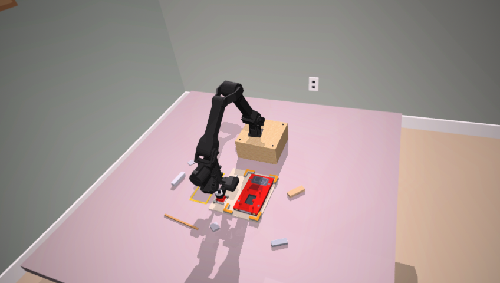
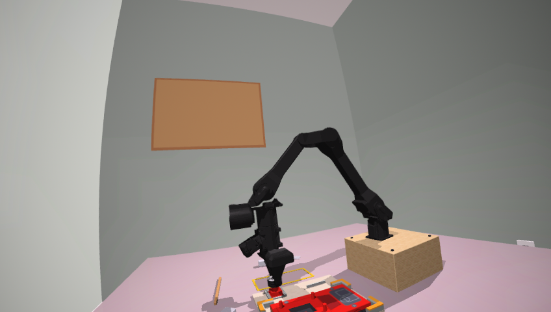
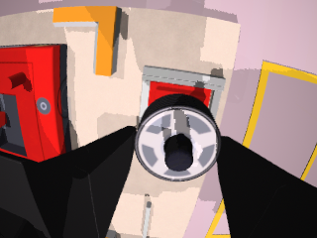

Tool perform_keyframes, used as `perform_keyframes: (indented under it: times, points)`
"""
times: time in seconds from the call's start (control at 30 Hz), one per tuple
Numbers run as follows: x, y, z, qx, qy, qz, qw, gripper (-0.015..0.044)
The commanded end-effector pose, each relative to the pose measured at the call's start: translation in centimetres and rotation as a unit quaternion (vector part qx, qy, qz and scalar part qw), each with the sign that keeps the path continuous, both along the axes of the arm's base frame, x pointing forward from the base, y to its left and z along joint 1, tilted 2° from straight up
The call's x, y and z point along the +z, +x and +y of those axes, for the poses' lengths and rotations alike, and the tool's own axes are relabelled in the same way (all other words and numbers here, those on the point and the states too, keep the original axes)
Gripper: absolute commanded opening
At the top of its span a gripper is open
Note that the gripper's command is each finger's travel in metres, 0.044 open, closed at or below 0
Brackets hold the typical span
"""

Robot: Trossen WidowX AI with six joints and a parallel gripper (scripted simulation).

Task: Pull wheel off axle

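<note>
Gripper (image 3: 177,149) clamped on wheel (image 3: 177,142), black fingers pressing its rim from both sides. Wheel pale grey with dark hub, still on small red axle base (image 3: 180,89) in grey frame on beige board (image 3: 79,126). From exterior view, wheel (image 2: 271,279) still on upright axle of red base (image 2: 275,292). Yellow-outlined marked area (image 3: 280,119) just beside board, nothing inside its visible part. Large red fixture (image 1: 254,191) with orange corner brackets (image 3: 93,30) on other side. Arm rooted on wooden box (image 1: 261,141).
</note>
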State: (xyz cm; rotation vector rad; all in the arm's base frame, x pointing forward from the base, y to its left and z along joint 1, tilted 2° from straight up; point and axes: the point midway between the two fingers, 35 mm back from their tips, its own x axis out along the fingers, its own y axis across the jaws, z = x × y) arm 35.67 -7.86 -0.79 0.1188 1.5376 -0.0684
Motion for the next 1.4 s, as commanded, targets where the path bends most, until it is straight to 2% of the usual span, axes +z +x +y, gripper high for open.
perform_keyframes:
  times: [0.0,1.03,1.37]
  points:
    - [1.8,-0.2,0.0,0.001,-0.002,-0.006,1.000,0.0000]
    - [2.9,-0.3,0.0,0.001,-0.002,-0.006,1.000,0.0000]
    - [6.1,-0.8,-0.1,0.001,-0.002,-0.006,1.000,0.0000]
